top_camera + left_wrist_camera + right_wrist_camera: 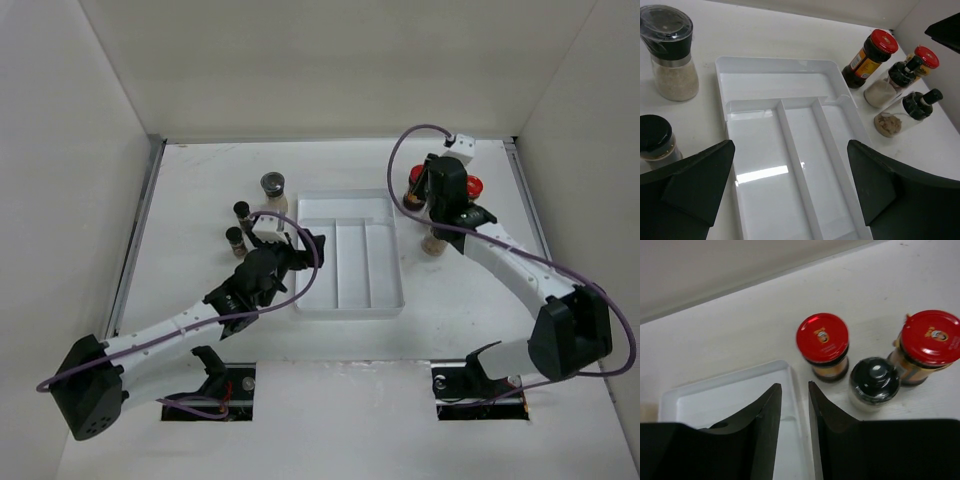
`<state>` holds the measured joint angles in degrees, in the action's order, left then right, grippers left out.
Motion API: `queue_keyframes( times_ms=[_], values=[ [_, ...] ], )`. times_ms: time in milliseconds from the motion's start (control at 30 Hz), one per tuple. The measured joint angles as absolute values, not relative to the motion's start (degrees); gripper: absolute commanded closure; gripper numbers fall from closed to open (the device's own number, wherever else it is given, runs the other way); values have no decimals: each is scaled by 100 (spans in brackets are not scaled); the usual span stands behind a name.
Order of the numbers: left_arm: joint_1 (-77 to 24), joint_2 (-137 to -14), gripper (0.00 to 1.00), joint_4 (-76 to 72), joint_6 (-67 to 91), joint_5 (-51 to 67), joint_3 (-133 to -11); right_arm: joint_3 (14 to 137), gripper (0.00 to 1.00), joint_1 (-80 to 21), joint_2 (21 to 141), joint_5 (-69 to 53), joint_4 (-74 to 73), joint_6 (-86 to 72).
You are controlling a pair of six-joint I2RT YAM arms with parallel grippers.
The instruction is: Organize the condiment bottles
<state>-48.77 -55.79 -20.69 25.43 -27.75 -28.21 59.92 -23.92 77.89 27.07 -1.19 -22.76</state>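
White walls box in a white tabletop (470,330) with a white divided plastic tray (352,270) at its middle. Left of it stand a grey-lidded glass grinder jar (671,55) and two small black-capped jars (655,142). Right of its far corner are two red-lidded amber glass bottles (822,340) and slim black-capped jars (874,382). The left gripper (790,165) gapes wide over the tray, empty. The right gripper (795,415) is pinched nearly together on nothing. The glass is probably stiff, slick and breakable, so grip the body below the cap. The lid emblems and an orange label seem too small to read.
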Motion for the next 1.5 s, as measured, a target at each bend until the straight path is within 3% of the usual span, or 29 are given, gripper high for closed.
queue_keyframes(
  times_ms=[33, 100, 167, 333, 567, 1133, 1500],
  values=[
    [-4875, -5601, 1, -2121, 2558, -2729, -2794, 6117, 57, -2259, 7944, 2727, -172, -2215],
    [-4871, -5701, 16, -2261, 2604, -2565, -2762, 6375, 37, -2088, 8246, 2766, -268, -2086],
    [-4856, -5846, 28, -2432, 2641, -2377, -2722, 6635, 31, -2010, 8517, 2808, -346, -1933],
    [-4775, -6204, 19, -2541, 2768, -2075, -2698, 6858, 24, -1986, 8777, 2823, -405, -1723],
    [-4700, -6281, 18, -2534, 2897, -1715, -2698, 6871, 10, -1984, 8794, 2808, -414, -1653],
    [-4637, -6171, 14, -2794, 2965, -1476, -2587, 8068, 9, -1564, 10368, 2443, -738, -1396],
    [-4351, -6169, 13, -2860, 3133, -1466, -2488, 8215, 16, -1566, 10711, 2394, -893, -1317]
  ],
)
